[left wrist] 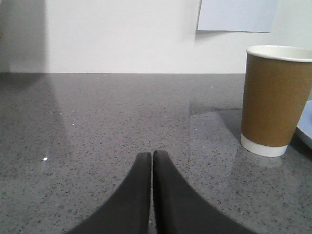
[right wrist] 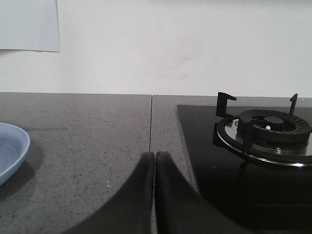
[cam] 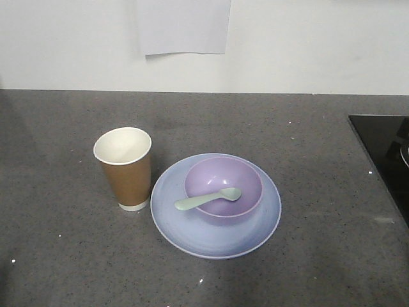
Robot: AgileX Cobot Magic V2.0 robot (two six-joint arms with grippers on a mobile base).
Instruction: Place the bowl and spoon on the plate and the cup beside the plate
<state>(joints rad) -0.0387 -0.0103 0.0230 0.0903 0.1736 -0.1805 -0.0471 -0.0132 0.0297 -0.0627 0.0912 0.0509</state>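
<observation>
The spoon [cam: 208, 199] lies in the bowl [cam: 223, 189] on the plate [cam: 215, 236], cup [cam: 125, 167] empty beside it, both tools, left [left wrist: 152, 157] and right [right wrist: 154, 157], closed together on nothing.

A dark grey speckled surface [cam: 64, 256] runs up to a white wall [cam: 307, 45]. A pale sheet of paper [cam: 184, 25] hangs on the wall. A black stove top [right wrist: 234, 185] with a round burner [right wrist: 270, 127] sits at the right.
</observation>
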